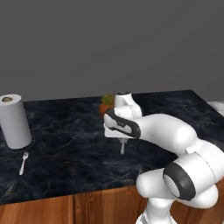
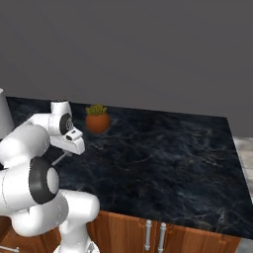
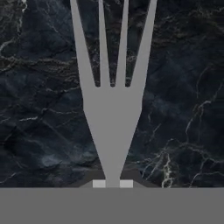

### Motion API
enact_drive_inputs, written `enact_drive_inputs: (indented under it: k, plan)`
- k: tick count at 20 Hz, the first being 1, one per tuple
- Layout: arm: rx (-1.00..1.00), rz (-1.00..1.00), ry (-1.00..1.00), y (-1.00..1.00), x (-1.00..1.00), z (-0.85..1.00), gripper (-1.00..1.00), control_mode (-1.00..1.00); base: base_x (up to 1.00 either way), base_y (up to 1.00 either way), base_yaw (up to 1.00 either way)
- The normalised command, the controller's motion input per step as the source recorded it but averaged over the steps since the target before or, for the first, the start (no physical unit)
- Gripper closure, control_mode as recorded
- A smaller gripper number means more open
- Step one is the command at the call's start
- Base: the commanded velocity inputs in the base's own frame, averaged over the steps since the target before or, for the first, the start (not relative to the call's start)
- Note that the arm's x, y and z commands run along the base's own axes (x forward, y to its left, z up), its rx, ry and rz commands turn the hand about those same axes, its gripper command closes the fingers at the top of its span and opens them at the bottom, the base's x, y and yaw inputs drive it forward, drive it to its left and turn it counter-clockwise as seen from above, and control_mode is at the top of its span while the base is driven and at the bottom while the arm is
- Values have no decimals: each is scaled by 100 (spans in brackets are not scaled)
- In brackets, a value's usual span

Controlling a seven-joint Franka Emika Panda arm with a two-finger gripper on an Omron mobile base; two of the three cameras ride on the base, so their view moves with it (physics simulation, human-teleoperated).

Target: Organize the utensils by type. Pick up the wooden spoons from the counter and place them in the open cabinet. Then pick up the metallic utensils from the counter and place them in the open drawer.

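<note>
Black marble counter is stretching under a plain grey wall, with brown cabinet fronts showing below its front edge. Above the middle of it the gripper is hanging, pointing down, its jaws pinched almost fully together on the neck of a fork. In the hand view that fork is sticking out from between the tips, its four tines spreading away over the dark stone. From the left base view it is dangling clear of the counter. A second fork is lying flat near the counter's left front, just in front of a paper towel roll that is standing upright. Behind the arm a small plant in an orange pot is sitting toward the back of the counter.
</note>
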Motion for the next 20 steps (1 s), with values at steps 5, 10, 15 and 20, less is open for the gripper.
enact_drive_inputs:
  k: [5,10,15,20]
  plan:
    - [0,0,3,0,-34,51,100,-100,0,0,0]
    - [0,0,0,0,-20,12,100,-100,0,0,0]
    - [0,1,0,0,-11,0,100,-100,0,0,0]
    - [0,0,0,0,0,0,100,100,-47,2,61]
